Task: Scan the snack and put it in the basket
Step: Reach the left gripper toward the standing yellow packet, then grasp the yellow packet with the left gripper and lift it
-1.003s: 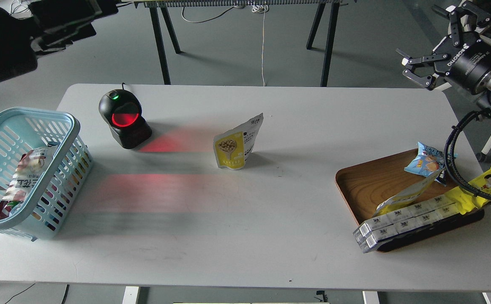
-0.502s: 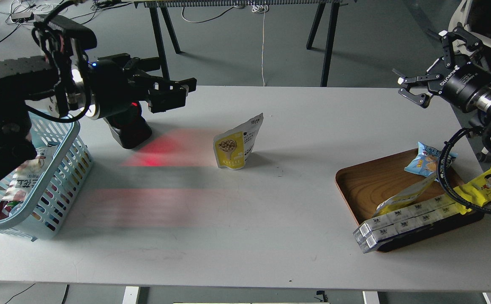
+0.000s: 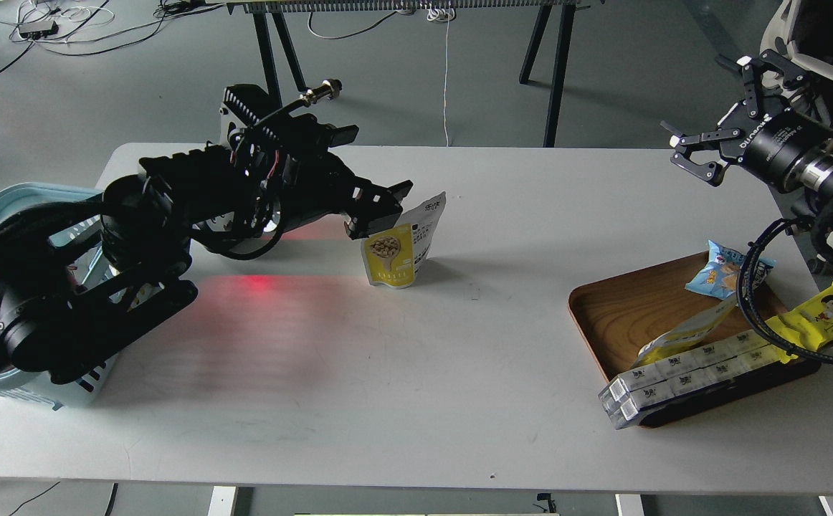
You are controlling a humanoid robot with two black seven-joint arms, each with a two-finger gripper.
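The snack (image 3: 396, 251), a yellow and white pouch with a round picture of beans, stands upright in the middle of the white table (image 3: 416, 401). My left gripper (image 3: 381, 209) is open, its fingers just at the pouch's upper left edge; I cannot tell whether they touch it. The light blue basket (image 3: 8, 197) is at the table's left end, mostly hidden behind my left arm. My right gripper (image 3: 703, 154) is open and empty, held high over the table's far right edge.
A brown wooden tray (image 3: 624, 308) at the right holds a small blue snack bag (image 3: 721, 276), a long yellow cartoon-face packet (image 3: 829, 312) and a row of white cartons (image 3: 682, 376). Red scanner light (image 3: 259, 283) falls on the table; the scanner itself is hidden by my left arm.
My left arm has swung in from the far left, across the scanner, to the pouch's upper left edge. The right gripper has sunk slightly. The pouch has not moved.
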